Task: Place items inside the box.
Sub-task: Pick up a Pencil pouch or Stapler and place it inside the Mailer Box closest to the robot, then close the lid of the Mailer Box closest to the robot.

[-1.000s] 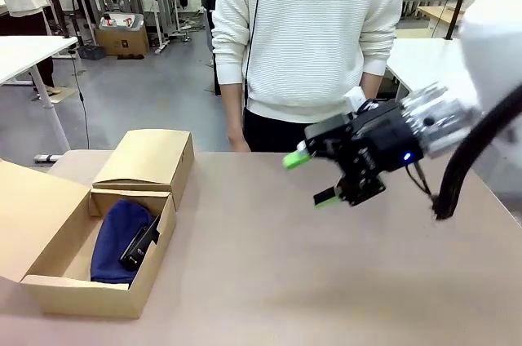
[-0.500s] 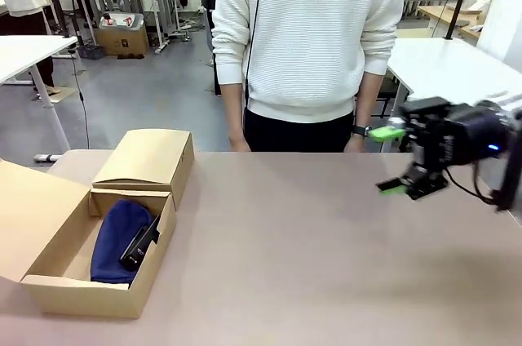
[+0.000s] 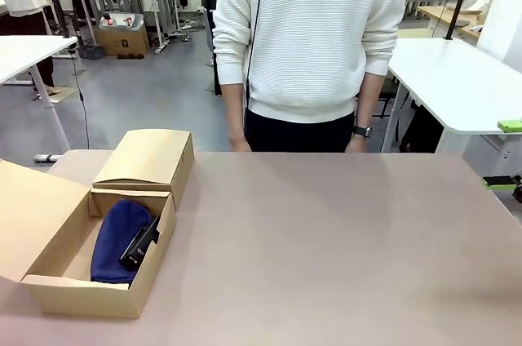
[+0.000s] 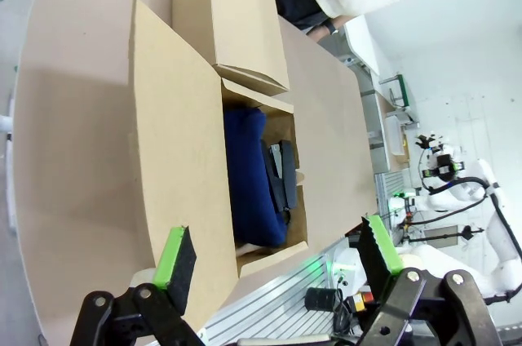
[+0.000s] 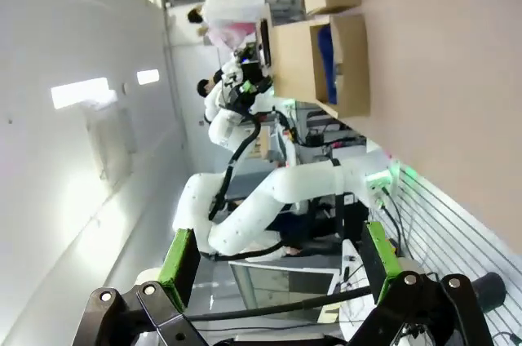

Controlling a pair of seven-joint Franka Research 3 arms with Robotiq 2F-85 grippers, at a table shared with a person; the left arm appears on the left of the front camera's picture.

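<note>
- You see the box (image 3: 77, 268) at the lower left of the front view, with its flap lid (image 3: 28, 211) standing open toward the left edge.
- Inside it lies the navy blue zip pouch (image 3: 114, 240), and a black thing, I judge the black stapler (image 3: 140, 246), rests on the right side of the pouch.
- The smaller box (image 3: 147, 162) sits closed, touching the far end of the long one.
- In the left wrist view the left gripper (image 4: 281, 260) hangs at the bottom of the frame with its jaws wide apart and nothing between them; the open box appears in the middle of that frame.
- In the right wrist view the right gripper (image 5: 277, 268) is also spread fully and holds nothing; its green pads (image 3: 510, 126) show at the right edge of the front view.
- I cannot find a marker or a utility knife on the table (image 3: 326, 240); perhaps they are in the box under the pouch, but this is hidden.
- My judgement: the filling looks mostly or fully done, and what may remain for you is checking the hidden items and closing the lid.
</note>
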